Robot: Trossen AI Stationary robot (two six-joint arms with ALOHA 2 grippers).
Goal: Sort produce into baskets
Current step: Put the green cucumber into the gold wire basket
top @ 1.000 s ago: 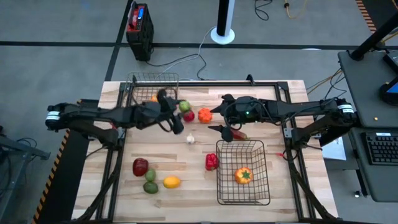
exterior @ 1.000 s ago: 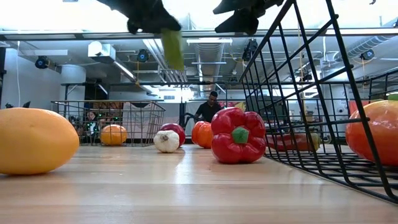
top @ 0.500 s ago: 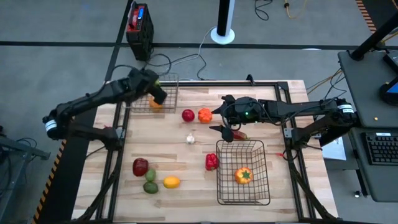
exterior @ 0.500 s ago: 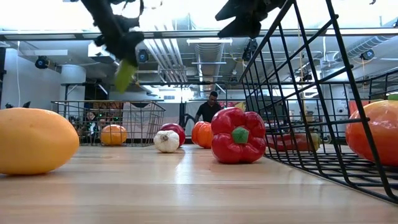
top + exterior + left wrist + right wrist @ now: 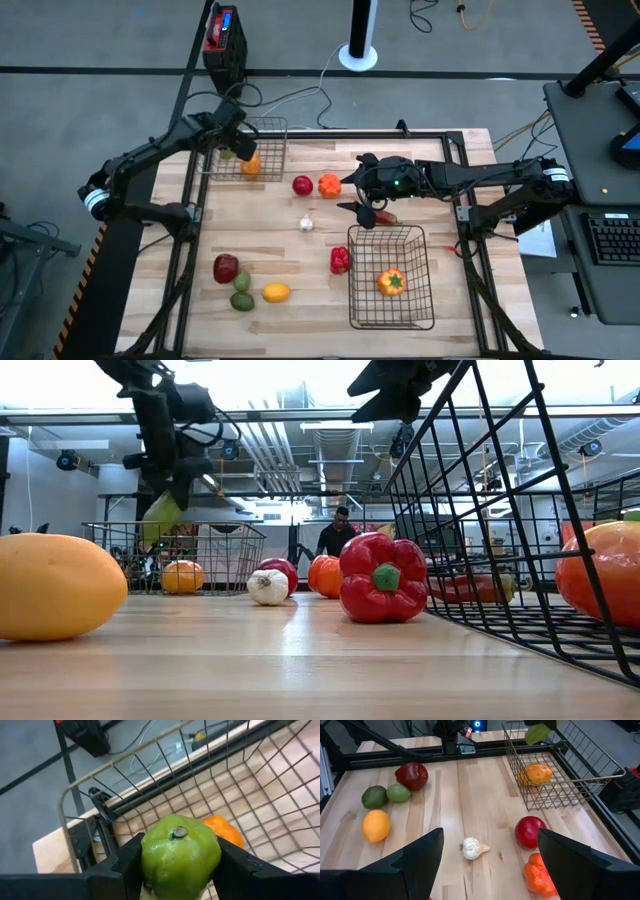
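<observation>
Near edge of table point(image 5: 300, 320): red piece point(image 5: 226, 267), two green pieces point(image 5: 242, 292), yellow lemon-like piece point(image 5: 276, 293), all loose on the wood. Red bell pepper point(image 5: 341, 259) sits just beside the larger basket point(image 5: 390, 318), which holds an orange pepper point(image 5: 391, 282).

Mid table: white garlic point(image 5: 306, 224), then a red round fruit point(image 5: 302, 185) and an orange piece point(image 5: 329, 185) close together. Right gripper point(image 5: 367, 205) hovers above table just past the larger basket's far rim, fingers wide apart, holding nothing; a red chili-like piece point(image 5: 386, 216) lies under it.

Far left corner: left gripper point(image 5: 175, 870) is clamped on a green pear-like fruit point(image 5: 180, 853), held above the smaller basket point(image 5: 268, 124), which already holds one orange fruit point(image 5: 250, 165).

Step in hand looks like dropping the green fruit in. To do well: centre it inside the wire rim, clear of the near-corner wall; lower it before releasing so it doesn't bounce out; aim beside the orange fruit, not on top. Open fully, then lift straight up to avoid snagging the mesh.
</observation>
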